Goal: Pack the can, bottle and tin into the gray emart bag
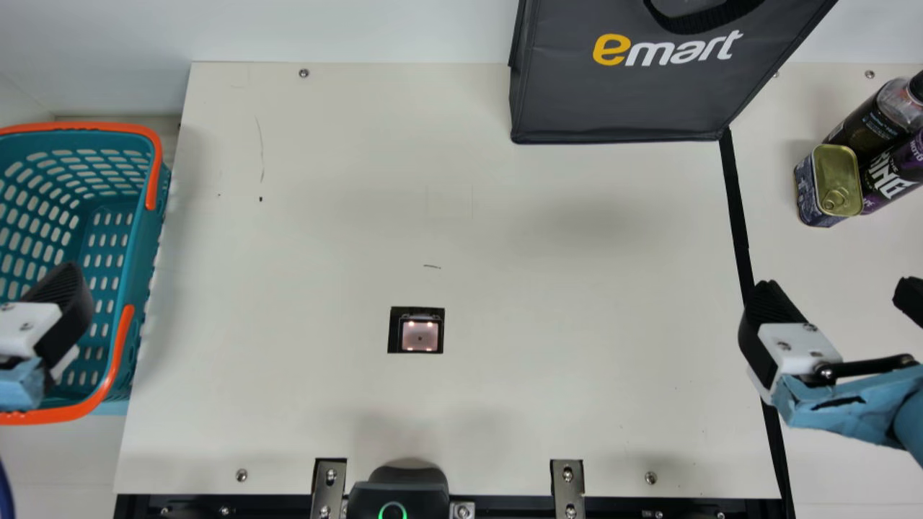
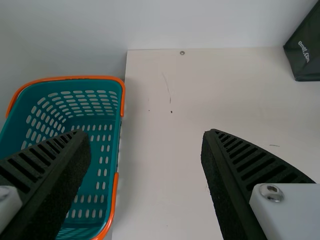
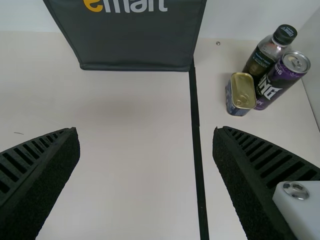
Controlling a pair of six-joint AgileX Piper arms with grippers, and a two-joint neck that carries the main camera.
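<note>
Because neither claw has anything between its fingers, the step in hand looks to be the first pick, with all three goods yet to be packed. The right claw [image 3: 146, 132] is spread wide above the worktop [image 1: 324, 238]; the left claw [image 2: 145, 137] is also open, by the basket [image 1: 144, 245] at nine o'clock.

Taking the middle of the worktop as the dial's centre in the main view, the gray bag [image 1: 620, 101] stands at one o'clock. The tin [image 3: 243, 94], can [image 3: 282, 77] and bottle [image 3: 262, 59] stand upright in a tight cluster between two and three o'clock, beyond the black strip [image 1: 737, 209]. I cannot tell whether they touch.

From the right claw, the tin is at about twelve o'clock and nearest, so it seems the sensible one to lift first. The fingers should come down with one on each free side, turned so that neither wedges against the can. Close squarely on the flat walls, below the rim, then rise straight up before swinging towards the bag; a sideways drag could topple the bottle. Carry it high enough to clear the handle, and release low inside, since a knock on the soft wall might fold it. How wide the bag's mouth stands, I cannot tell.
</note>
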